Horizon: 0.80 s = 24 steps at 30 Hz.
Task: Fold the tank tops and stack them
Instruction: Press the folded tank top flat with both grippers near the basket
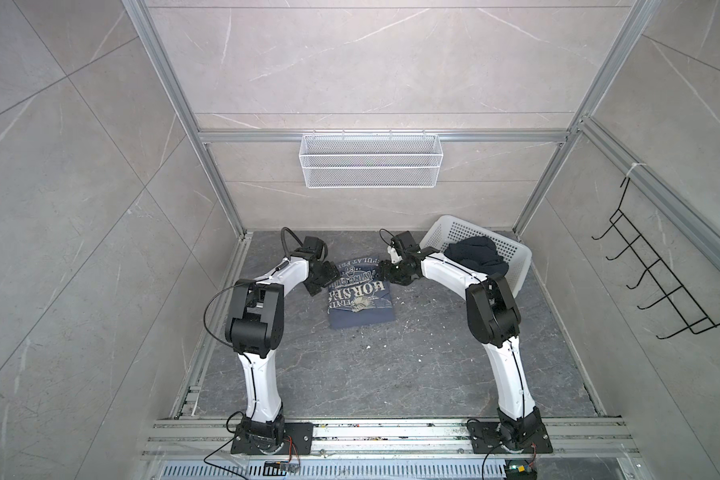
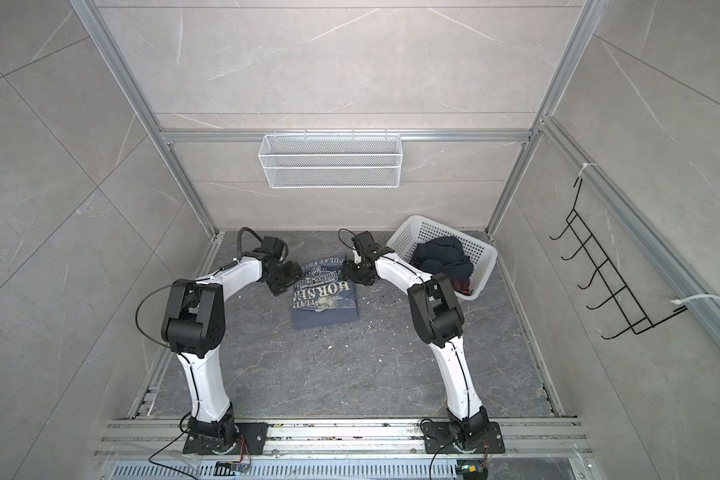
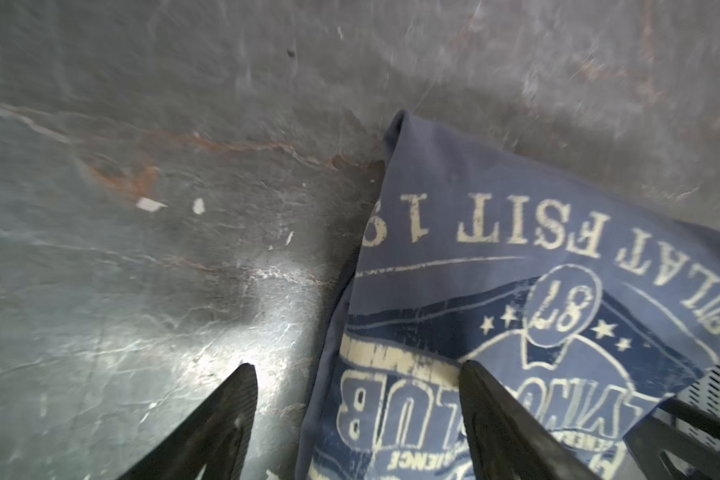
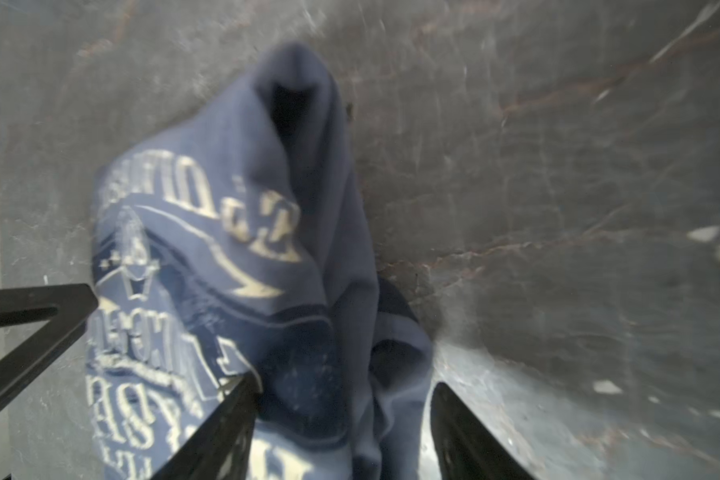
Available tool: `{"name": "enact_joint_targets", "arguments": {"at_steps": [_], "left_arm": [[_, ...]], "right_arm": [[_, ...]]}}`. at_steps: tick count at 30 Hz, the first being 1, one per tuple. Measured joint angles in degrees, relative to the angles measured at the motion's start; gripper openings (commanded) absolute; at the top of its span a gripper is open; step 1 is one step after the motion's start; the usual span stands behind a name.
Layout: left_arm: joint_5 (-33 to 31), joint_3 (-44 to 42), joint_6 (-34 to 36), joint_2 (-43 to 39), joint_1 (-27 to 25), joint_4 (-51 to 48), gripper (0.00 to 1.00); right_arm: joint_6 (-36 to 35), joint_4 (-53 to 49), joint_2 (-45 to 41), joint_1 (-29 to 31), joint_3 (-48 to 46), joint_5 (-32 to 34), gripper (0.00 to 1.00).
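The left gripper [image 1: 324, 277] is seen at the left edge of the slate-blue tank top [image 1: 360, 295]. Its jaws are spread wide, and nothing is clamped. In the left wrist view, the left gripper [image 3: 356, 374] has one finger over bare table [image 3: 142, 270] and one over the print.

In both top views, the slate-blue tank top [image 2: 325, 301] is laid folded on the table at mid-back. Its long axis runs near to far and is slightly skewed. The cream lettering is read upside down, with the letter tops turned toward the arm bases. An "87" in a circle is made out in the left wrist view.

The right gripper [image 1: 385, 270] is placed at the top's far right corner. In the blurred right wrist view, the right gripper [image 4: 346, 386] is parted with a puffed fold of cloth lying loose between the fingers.

At back right, the dark navy tank top [image 1: 472, 253] is heaped in the white basket [image 1: 445, 226]. A red strip is shown in a top view [image 2: 464, 285].
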Motion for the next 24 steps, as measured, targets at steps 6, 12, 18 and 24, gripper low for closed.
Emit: {"name": "enact_joint_targets", "arguments": {"at_steps": [6,12,18,24], "left_arm": [[0.94,0.22,0.02,1.97,-0.48,1.11,0.68],[1.88,0.26,0.07,2.45,-0.74,2.12,0.66],[0.09,2.89,1.33,2.45,-0.39,-0.68,0.81],[-8.44,4.92,1.7,-2.03,3.15,-7.58,0.92]], "right_arm": [[3.54,3.15,1.14,-0.33,-2.27,-0.52,0.37],[6.71,10.01,0.24,-1.33,-7.21,-4.42,0.19],[11.26,16.65,-0.94,-0.9,-11.65,-5.25,0.16],[20.24,21.88,-1.03,3.76,-13.16,-1.36,0.14]]}}
